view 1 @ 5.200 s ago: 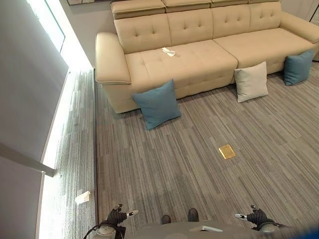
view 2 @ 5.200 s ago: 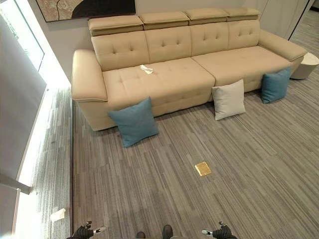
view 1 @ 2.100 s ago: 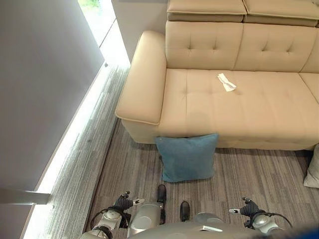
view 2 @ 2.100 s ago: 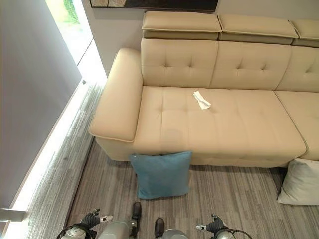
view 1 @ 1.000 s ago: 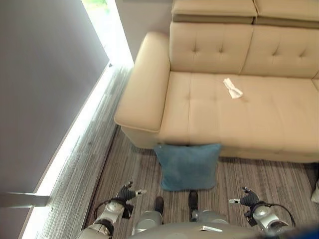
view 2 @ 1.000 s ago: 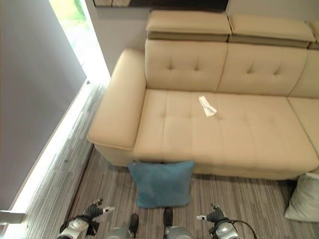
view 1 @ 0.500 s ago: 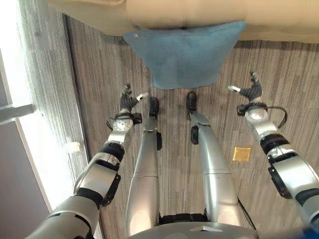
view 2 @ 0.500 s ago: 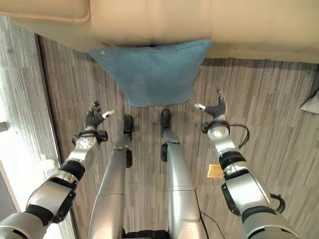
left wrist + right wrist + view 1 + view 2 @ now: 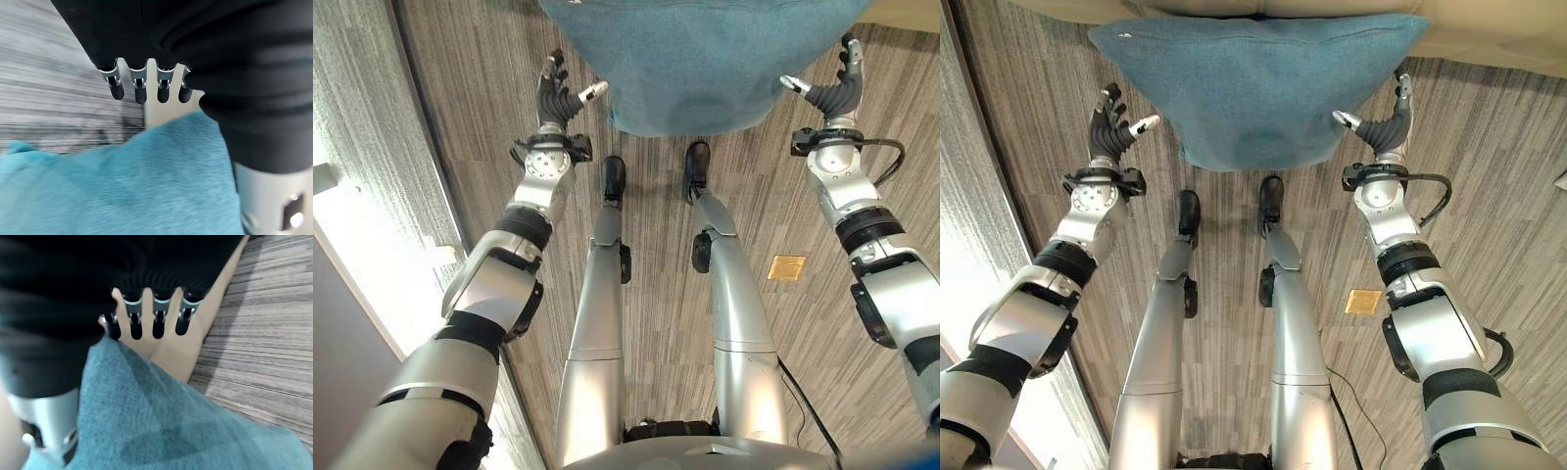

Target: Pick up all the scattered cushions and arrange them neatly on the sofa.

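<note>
While the blue cushion (image 9: 1253, 88) leans on the floor against the front of the sofa (image 9: 1489, 29), it sits squarely between the two hands — its long axis running side to side. Both the left hand (image 9: 1108, 127) and right hand (image 9: 1386, 122) flank its lower corners, fingers spread and empty, about equally near — neither clearly touching it yet.

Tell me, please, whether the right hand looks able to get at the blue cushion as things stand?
Probably yes. The right hand is open beside the blue cushion, which leans against the sofa, and nothing lies between them. The left hand is open at the other side.
</note>
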You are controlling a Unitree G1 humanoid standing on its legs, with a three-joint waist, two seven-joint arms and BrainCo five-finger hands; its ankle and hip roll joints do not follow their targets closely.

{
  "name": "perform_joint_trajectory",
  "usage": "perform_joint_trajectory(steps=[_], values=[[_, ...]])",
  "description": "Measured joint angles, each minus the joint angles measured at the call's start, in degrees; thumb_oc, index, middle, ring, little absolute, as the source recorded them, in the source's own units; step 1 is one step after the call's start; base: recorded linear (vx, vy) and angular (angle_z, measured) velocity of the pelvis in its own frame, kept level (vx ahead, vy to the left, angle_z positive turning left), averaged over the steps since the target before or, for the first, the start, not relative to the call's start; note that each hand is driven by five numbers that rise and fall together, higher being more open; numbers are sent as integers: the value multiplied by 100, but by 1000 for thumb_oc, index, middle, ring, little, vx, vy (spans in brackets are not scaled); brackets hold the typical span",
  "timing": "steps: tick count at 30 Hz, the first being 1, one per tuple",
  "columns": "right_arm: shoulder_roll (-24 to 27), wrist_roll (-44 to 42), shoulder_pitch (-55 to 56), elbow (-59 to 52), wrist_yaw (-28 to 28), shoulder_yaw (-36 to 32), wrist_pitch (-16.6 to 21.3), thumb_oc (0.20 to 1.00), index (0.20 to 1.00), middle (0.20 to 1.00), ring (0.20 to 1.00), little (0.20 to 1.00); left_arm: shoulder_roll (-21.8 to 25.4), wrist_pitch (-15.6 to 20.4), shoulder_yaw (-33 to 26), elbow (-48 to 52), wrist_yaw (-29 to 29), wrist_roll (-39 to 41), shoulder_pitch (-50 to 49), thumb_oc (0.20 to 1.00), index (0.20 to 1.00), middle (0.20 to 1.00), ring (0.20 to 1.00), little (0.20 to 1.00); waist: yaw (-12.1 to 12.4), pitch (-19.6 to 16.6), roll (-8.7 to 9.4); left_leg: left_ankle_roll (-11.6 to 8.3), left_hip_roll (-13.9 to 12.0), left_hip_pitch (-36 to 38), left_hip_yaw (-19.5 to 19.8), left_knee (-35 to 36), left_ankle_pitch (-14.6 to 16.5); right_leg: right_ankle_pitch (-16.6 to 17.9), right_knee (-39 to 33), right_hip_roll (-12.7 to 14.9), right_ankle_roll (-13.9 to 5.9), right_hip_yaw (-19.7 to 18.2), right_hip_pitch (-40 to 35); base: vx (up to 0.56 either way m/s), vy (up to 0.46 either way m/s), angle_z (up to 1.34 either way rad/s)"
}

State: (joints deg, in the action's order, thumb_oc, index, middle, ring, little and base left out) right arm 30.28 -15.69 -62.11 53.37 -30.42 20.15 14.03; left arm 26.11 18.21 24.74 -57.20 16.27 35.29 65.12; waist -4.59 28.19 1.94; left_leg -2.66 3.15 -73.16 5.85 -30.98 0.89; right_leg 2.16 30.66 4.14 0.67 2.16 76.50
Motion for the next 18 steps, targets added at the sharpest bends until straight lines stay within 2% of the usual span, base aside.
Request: perform_joint_trajectory(steps=[5,6,9,14,18], values=[[-2,-1,-108,26,-129,22,9,1000,1000,1000,1000,1000,128,-12,-2,-100,1,6,98,1000,1000,1000,1000,1000,-89,-15,21,48,7,-304,-143,-168,49,6,128,-18,-107,-177,344,23,-1,-8],[7,-95,-96,61,-141,83,10,1000,1000,1000,1000,1000,123,-18,133,-100,10,32,184,1000,1000,1000,1000,1000,-126,-137,13,43,-3,-494,-198,-240,69,6,154,-30,-108,-219,542,36,-14,-12],[25,-192,-179,13,-142,102,13,1000,1000,1000,1000,1000,33,-18,264,-95,16,238,473,1000,1000,1000,1000,1000,-82,-199,11,52,-21,-749,-225,-409,132,34,214,-90,-136,-299,766,30,-48,-10],[243,-549,-673,-43,-93,521,49,1000,1000,1000,1000,1000,-102,-9,508,-84,25,350,794,1000,1000,1000,1000,1000,91,-200,9,31,-20,-980,-235,-455,141,-2,345,-96,-89,-316,1048,20,-48,1],[232,-830,-862,85,32,869,50,1000,1000,1000,1000,1000,-133,-18,685,-86,27,477,831,1000,1000,1000,1000,1000,118,-200,8,5,-28,-995,-238,-528,173,-30,422,-101,-76,-312,1070,13,-45,0]])
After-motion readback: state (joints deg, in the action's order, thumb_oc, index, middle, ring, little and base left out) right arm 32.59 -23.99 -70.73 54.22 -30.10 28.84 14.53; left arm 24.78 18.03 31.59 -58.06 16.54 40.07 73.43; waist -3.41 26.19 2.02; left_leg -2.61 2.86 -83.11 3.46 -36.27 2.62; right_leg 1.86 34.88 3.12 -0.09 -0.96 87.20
